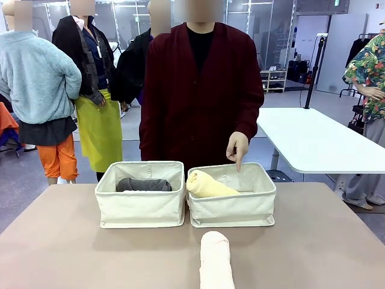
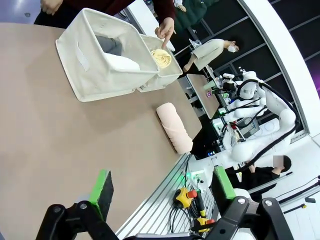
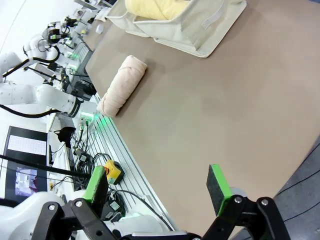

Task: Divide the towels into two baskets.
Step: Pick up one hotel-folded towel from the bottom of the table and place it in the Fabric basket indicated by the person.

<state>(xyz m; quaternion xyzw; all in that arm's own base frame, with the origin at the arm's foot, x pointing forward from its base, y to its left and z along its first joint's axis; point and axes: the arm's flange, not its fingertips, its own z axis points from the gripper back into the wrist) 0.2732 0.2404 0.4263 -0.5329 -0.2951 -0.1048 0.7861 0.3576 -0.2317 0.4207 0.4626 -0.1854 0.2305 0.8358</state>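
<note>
Two baskets sit side by side on the brown table point(image 1: 60, 241), touching. The left basket point(image 1: 141, 205) holds the dark grey towel point(image 1: 143, 185) and, seen from the left wrist, a white towel point(image 2: 122, 63). The right basket point(image 1: 233, 205) holds the yellow towel point(image 1: 207, 185), tilted up on its rim. A person's hand point(image 1: 237, 147) points a finger down into it. The cream towel point(image 1: 216, 262) lies on the table in front of the baskets. The left gripper point(image 2: 162, 192) is wide open, holding nothing, well apart from the towel ahead of it. The right gripper point(image 3: 160, 187) is wide open too, and the cream towel lies far ahead of it.
</note>
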